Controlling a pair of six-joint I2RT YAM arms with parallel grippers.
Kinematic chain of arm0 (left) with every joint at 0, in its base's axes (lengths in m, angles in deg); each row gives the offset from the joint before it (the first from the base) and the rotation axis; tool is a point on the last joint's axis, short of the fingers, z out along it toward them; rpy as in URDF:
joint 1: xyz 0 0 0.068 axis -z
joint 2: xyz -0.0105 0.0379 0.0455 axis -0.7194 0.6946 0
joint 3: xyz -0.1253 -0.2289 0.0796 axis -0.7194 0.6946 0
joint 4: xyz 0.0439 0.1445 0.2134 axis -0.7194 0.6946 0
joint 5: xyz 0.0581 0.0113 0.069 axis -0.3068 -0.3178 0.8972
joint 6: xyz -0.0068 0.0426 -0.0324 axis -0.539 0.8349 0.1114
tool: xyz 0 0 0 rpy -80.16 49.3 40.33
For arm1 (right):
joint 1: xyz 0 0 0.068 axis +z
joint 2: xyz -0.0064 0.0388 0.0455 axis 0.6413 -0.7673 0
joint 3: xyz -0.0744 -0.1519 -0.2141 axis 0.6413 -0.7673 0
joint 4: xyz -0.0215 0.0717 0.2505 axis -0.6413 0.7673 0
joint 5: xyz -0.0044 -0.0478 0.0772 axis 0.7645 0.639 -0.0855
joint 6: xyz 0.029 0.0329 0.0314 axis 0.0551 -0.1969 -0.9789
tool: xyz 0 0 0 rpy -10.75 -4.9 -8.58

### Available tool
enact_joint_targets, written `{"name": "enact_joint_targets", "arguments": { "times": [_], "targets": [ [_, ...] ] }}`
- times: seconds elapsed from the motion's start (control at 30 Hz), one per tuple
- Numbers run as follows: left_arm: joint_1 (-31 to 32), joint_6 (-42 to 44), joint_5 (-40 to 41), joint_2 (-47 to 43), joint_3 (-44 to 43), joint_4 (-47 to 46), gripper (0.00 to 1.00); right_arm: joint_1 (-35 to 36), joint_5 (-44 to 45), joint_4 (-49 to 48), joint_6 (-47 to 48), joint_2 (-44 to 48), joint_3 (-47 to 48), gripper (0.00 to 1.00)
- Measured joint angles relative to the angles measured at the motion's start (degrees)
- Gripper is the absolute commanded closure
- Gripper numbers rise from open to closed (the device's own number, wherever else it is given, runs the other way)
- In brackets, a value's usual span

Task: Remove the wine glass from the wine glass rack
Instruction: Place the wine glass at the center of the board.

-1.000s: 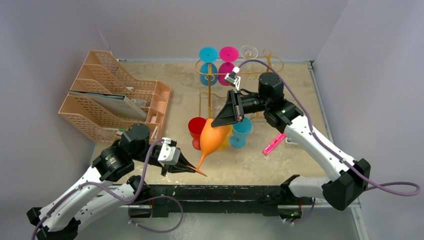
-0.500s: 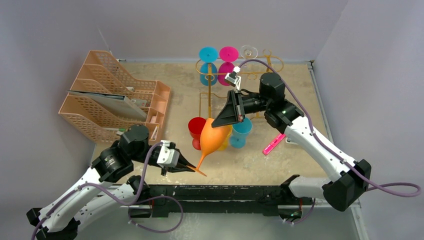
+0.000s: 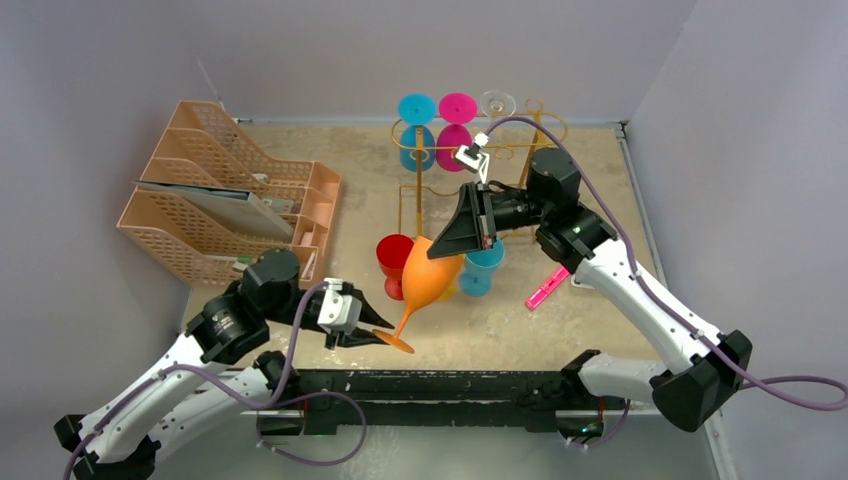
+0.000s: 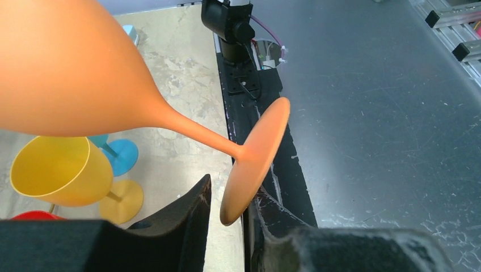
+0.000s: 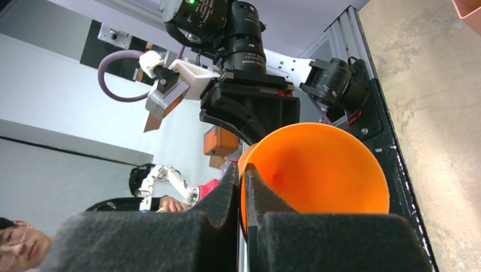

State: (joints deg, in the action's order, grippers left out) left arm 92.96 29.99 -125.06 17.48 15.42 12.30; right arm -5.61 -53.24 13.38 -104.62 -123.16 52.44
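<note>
Off the thin gold wire wine glass rack (image 3: 418, 205) and on its near side: an orange matte plastic wine glass (image 3: 432, 282). Tilted, mouth up and toward the far side, stem slanting down toward the near edge of the tan mottled table (image 3: 350, 170), foot lowest.

Pinched at the rim by the right gripper (image 3: 433, 243). In the right wrist view, black fingers (image 5: 224, 195) pressed together on the rim wall, one inside the bowl, one outside.

Straddled at the foot disc by the left gripper (image 3: 378, 330). Jaws apart, disc edge-on between the two black fingers (image 4: 190, 218). Sliver of gap showing on one side; contact on the other side not clear. No clamp on the foot, going by the left wrist view. The foot does not touch the surface below.

Standing upright on the table under and behind the orange bowl: a red plastic glass (image 3: 392, 255), a yellow plastic glass (image 4: 57, 170), a cyan plastic glass (image 3: 484, 258).

Hung foot-up from the rack's top loops at the far side: a second cyan stemmed glass (image 3: 417, 108), a magenta stemmed glass (image 3: 457, 107), a clear stemmed glass (image 3: 497, 102).

Lying flat near the right arm: a pink marker pen (image 3: 547, 288). Far left, well apart from the rack: peach plastic mesh file trays (image 3: 230, 190).
</note>
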Motion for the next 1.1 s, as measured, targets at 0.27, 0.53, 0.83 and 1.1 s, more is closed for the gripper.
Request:
{"name": "enact_joint_targets", "arguments": {
  "times": [0.27, 0.53, 0.83, 1.1],
  "targets": [
    [0.00, -0.87, 0.55, 0.37, 0.04, -0.44, 0.61, 0.46, 0.00, 2.43, 3.23, 1.68, 0.00, 1.00],
    [-0.02, -1.16, -0.74, 0.72, 0.13, -0.48, 0.52, 0.96, -0.02, 6.05, 5.77, 1.92, 0.00, 1.00],
    [-0.04, -1.20, -2.97, 1.64, 0.13, -0.44, 0.23, 1.09, 1.60, 11.54, 10.49, 2.32, 0.00, 1.00],
    [-0.04, -4.79, 2.03, 2.47, -3.93, 2.36, 0.17, 1.33, 10.58, 24.33, 23.15, 8.85, 1.20, 1.00]
  ]
}}
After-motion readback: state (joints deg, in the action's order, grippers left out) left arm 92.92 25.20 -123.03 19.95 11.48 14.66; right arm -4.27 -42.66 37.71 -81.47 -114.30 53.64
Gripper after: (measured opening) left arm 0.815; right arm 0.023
